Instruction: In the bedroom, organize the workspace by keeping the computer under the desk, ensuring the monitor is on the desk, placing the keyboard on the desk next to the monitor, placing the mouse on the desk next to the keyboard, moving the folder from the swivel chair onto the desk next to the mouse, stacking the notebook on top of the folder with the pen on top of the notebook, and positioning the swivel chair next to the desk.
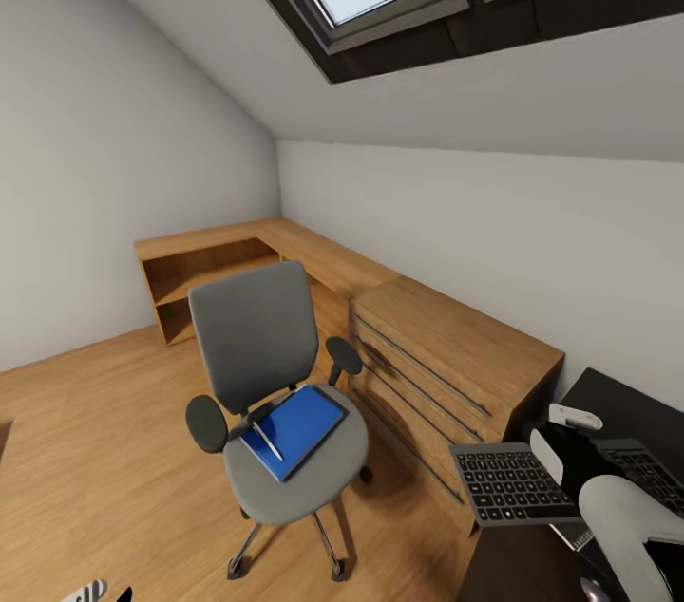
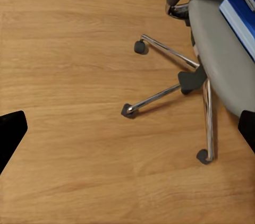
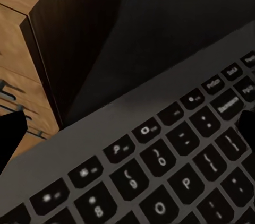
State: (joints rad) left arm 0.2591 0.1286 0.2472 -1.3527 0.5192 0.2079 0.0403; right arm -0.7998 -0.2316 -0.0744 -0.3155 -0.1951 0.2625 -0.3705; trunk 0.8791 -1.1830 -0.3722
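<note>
Your right gripper (image 1: 560,460) is closed on the keyboard (image 1: 508,485), pinching it near the middle with one pale finger above and one below, and the board juts out level over the corner of the black desk (image 1: 627,403). In the right wrist view the keys (image 3: 159,157) lie close under the camera, with the desk's dark edge (image 3: 79,38) just beyond; whether the board is resting on the top or hanging a little above it, you can't tell from here.

So you're on the keyboard step, and it looks only half done. The monitor isn't visible at this moment, so before you let go you'll need to turn toward the desk, find the screen, and carry the keyboard in beside it. Judge the height carefully, since a thin board held at one spot may tip as you release.

Your left gripper (image 2: 127,128) hangs open and empty over the wood floor, its two dark fingertips well apart, near the chair's chrome legs (image 2: 170,75).

The grey swivel chair (image 1: 275,384) stands out on the floor, apart from the desk, beside the light-wood chest of drawers (image 1: 446,365). The blue folder (image 1: 294,429) lies flat on its seat with the white pen (image 1: 268,441) on top. Those wait for later, as does rolling the chair in.
</note>
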